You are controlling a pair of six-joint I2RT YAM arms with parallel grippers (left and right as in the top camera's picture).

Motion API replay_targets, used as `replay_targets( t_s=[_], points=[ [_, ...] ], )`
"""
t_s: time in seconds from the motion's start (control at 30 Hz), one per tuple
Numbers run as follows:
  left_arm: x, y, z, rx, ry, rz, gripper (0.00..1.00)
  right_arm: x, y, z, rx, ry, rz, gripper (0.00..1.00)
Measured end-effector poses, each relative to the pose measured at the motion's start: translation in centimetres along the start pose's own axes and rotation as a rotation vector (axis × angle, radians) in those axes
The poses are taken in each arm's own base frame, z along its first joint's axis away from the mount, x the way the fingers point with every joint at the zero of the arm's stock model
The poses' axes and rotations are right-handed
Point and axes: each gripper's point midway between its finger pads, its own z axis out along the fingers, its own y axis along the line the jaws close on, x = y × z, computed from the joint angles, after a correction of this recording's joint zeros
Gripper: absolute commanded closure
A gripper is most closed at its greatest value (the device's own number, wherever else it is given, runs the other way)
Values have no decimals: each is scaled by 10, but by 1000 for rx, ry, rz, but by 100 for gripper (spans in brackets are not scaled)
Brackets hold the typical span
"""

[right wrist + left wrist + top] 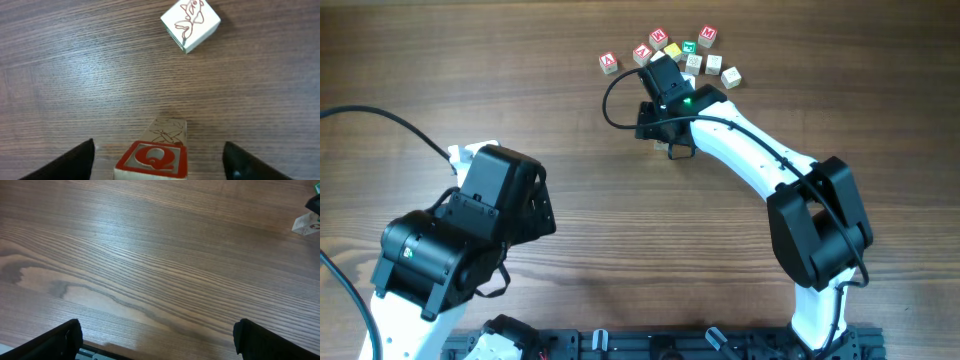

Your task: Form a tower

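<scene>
Wooden bench (75, 60): left fingers (55, 342) and right fingers (77, 166) spread, light tippy tower (152, 159) between the right pair, probably best pinched at three and nine o'clock.

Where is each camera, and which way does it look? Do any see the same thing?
Overhead: above the table, looking straight down; the left arm and the right arm show, the right one reaching toward the letter cubes.
Left wrist: on the left arm, facing bare wood; only the tips of the left pincer show, wide apart.
Right wrist: on the right arm, facing down at the red Q cube between the open tips of the right pincer.
Shared: overhead and right wrist both show the right pincer.
</scene>
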Motion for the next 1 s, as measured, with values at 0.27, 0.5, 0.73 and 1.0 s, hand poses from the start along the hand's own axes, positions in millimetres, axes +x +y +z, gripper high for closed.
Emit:
replay_targets(
  t_s=[0.27,0.5,0.73,1.0],
  points=[
    [0,0,0,0,0,0,0,-18,10,-42,-25,-29,-5,0],
    [0,0,0,0,0,0,0,-26,-14,-218,-106,-227,13,0],
    [0,0,0,0,0,0,0,-1,-65,-391,-268,-571,30,0],
    [0,0,0,0,0,-1,0,17,-102,-437,-163,-729,-173,0]
  ],
)
